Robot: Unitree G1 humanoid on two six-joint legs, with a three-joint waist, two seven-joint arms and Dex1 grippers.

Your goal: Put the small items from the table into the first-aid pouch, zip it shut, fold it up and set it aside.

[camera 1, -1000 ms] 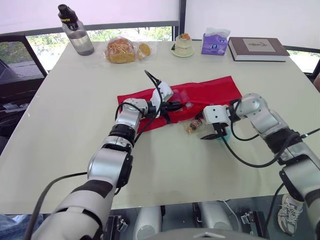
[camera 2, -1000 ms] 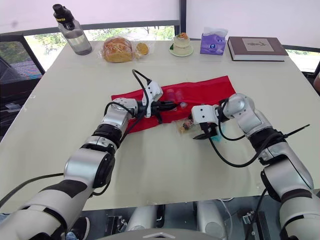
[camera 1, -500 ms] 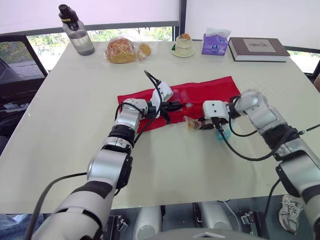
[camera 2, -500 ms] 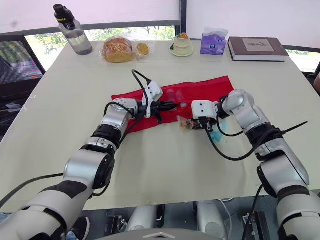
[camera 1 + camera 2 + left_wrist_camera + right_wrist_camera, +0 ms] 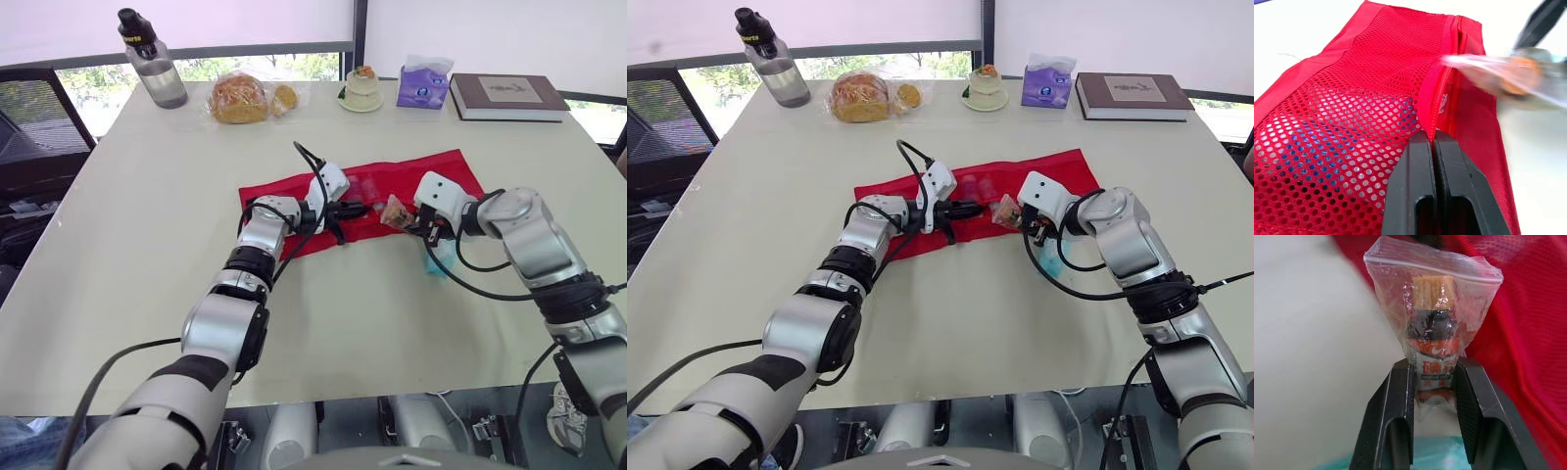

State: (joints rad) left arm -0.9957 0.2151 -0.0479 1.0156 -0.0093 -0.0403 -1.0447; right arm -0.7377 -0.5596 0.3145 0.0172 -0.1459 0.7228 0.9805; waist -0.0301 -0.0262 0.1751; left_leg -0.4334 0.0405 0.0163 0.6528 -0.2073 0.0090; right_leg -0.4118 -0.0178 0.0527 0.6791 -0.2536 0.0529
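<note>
The table (image 5: 127, 225) carried the red mesh first-aid pouch (image 5: 446, 171), laid flat near its centre. The left gripper (image 5: 1433, 139) had its jaws pressed together on the pouch's zipper edge. The right gripper (image 5: 1434, 364) clamped a zip bag (image 5: 1433, 318) containing a small dark bottle, over the pouch's near edge. A teal packet (image 5: 438, 260) lay beside it.

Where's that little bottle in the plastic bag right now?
In the head views, the bottle sits gripped in the right tool over the red pouch at mid-table, just right of the left tool, which pinches the pouch's mesh.
</note>
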